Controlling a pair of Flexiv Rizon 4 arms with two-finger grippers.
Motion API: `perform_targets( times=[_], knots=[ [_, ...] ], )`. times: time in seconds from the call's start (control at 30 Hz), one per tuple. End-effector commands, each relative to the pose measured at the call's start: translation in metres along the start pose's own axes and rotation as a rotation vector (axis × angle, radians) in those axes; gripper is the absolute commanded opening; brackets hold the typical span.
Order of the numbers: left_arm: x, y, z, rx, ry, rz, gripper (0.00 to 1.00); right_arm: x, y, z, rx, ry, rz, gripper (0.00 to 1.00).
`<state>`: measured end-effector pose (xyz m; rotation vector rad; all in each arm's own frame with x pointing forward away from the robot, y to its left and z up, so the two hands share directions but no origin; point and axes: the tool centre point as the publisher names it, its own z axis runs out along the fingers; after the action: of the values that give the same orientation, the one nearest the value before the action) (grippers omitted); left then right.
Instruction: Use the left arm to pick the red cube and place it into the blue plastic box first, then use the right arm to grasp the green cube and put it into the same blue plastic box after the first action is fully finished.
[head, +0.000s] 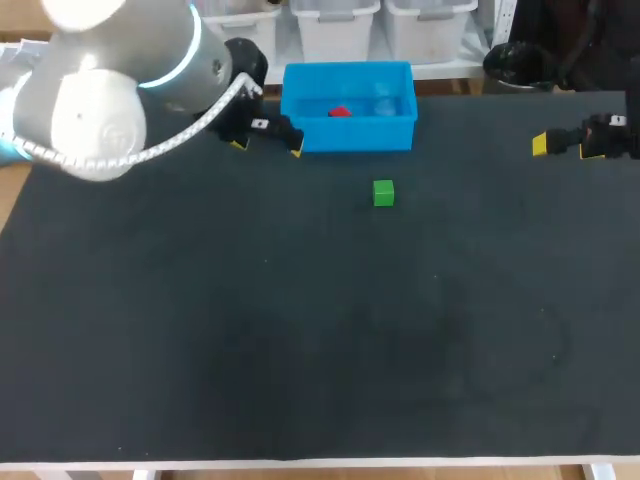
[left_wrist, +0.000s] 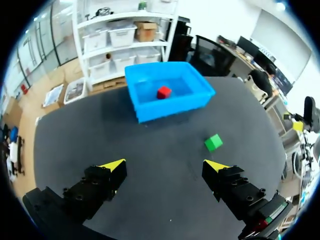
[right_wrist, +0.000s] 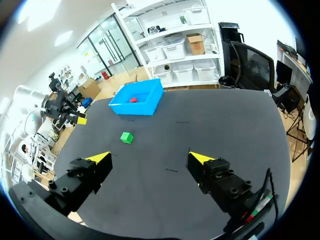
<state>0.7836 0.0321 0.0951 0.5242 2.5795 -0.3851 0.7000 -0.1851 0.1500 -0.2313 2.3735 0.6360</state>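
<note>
Closest to the head camera sits the bulky grey joint of the left arm (head: 90, 110), coming in from the left of the blue plastic box (head: 348, 137). The left claw (head: 267, 146) hangs near the box's left front corner, its fingers spread wide and holding nothing. From its wrist view the box lies straight ahead of the yellow tips. The red cube (head: 340, 111) lies inside the box, on its floor, near the middle. The green cube (head: 383, 193) sits on the dark surface (head: 300, 350) a little in front of the box, toward its right end, apart from its wall. The right claw (head: 563, 148) is well off to the right of the box, released and empty, with the green cube far ahead of its fingers
</note>
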Motion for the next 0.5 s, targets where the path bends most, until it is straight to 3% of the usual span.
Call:
perform_targets(
  times=[0.03,0.5],
  knots=[
    [0.021,0.000,-0.013,0.148,-0.046,0.027,1.00,0.000,0.000,0.000,0.000,0.000,0.000,1.00],
    [0.039,-0.009,-0.014,0.198,-0.024,0.128,1.00,0.000,0.000,0.000,0.000,0.000,0.000,1.00]
  ],
)
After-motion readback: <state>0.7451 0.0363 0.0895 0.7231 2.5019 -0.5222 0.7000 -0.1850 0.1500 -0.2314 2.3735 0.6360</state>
